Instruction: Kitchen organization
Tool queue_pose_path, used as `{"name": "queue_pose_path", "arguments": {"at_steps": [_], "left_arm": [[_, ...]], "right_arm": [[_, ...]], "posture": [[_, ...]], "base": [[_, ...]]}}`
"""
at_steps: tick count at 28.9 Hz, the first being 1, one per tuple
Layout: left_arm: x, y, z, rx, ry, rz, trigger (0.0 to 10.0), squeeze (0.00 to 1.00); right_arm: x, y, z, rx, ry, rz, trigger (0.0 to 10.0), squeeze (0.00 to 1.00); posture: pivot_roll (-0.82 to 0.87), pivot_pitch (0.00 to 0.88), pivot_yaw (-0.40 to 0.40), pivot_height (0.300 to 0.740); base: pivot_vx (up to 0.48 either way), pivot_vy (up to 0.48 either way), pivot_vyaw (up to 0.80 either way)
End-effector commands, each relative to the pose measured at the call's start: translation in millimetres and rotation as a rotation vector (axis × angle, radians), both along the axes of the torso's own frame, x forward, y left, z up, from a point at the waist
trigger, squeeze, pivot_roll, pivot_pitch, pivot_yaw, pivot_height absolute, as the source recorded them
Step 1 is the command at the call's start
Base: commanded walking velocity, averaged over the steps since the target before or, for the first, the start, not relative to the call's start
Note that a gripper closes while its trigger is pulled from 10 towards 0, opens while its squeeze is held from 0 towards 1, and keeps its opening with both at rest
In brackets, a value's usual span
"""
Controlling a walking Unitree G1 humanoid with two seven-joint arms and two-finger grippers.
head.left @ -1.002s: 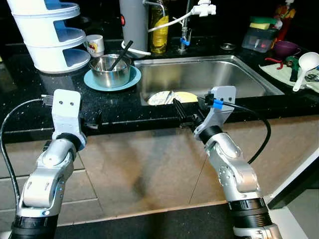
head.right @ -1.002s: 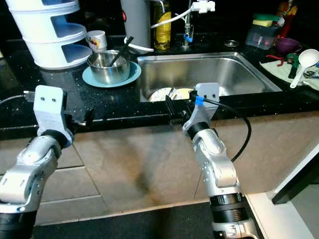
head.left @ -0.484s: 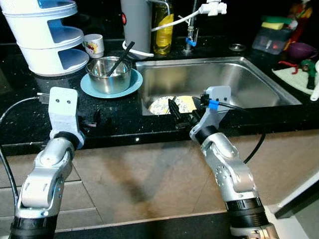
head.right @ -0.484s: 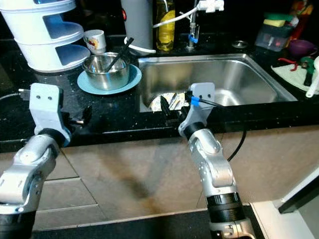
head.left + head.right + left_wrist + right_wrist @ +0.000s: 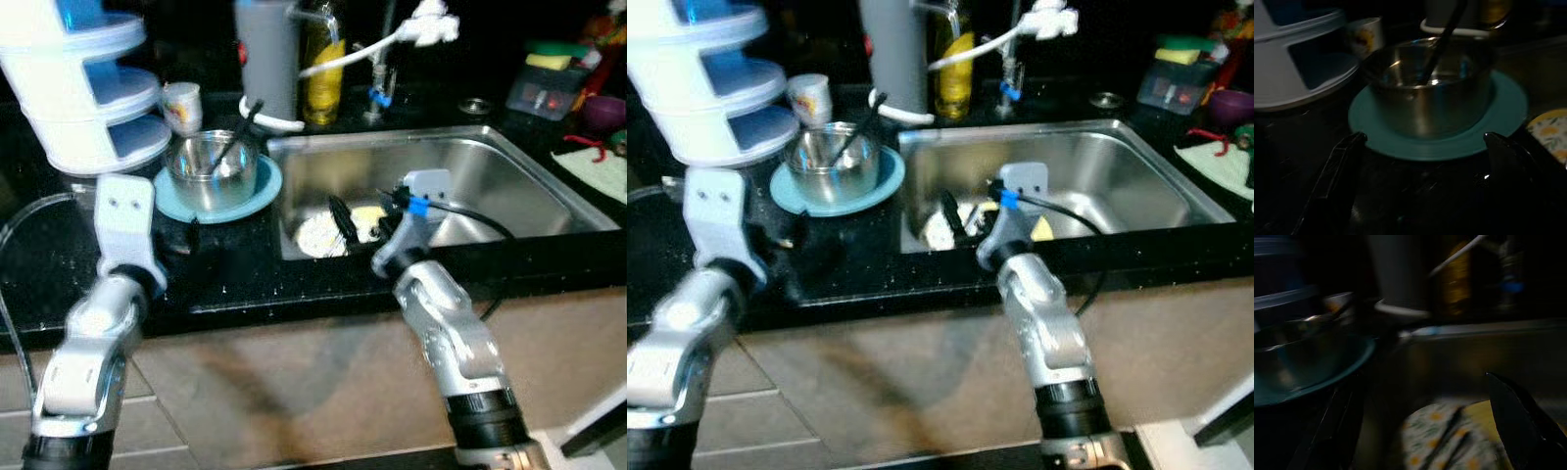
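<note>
Motion blur smears both head views; the tiered rack [image 5: 83,88] is cut off at the frame edge.

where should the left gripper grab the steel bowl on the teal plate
Probably by the near rim of the steel bowl, one finger inside the wall, one outside. It stands upright on the teal plate, mouth open. The left gripper is open, facing it. Avoid the dark utensil leaning over the far rim.

One steel bowl [image 5: 213,173], one teal plate [image 5: 263,188], one mug [image 5: 182,105], one sink [image 5: 490,166]
</note>
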State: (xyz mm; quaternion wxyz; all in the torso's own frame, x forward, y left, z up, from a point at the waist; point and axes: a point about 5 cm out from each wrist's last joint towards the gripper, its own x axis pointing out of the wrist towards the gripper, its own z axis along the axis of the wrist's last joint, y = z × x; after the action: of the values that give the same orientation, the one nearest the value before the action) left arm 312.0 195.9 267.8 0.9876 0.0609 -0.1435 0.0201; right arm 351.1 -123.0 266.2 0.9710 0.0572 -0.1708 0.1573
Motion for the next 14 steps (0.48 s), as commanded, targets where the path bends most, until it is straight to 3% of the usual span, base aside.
{"name": "queue_pose_path", "arguments": {"at_steps": [1, 14], "left_arm": [[-3.8, 6.7, -1.7, 0.003, 0.001, 0.027, 10.0, 0.00], [-7.6, 7.1, -2.3, 0.009, 0.003, 0.036, 10.0, 0.00]], "right_arm": [[-0.4, 5.9, -0.3, -0.007, -0.005, 0.013, 10.0, 0.00], [0.8, 5.5, 0.0, -0.007, -0.002, 0.016, 10.0, 0.00]], "posture": [[0.05, 0.184, -0.013, 0.740], [0.05, 0.192, -0.019, 0.740]], "base": [[0.319, 0.000, 0.00], [0.320, 0.000, 0.00]]}}
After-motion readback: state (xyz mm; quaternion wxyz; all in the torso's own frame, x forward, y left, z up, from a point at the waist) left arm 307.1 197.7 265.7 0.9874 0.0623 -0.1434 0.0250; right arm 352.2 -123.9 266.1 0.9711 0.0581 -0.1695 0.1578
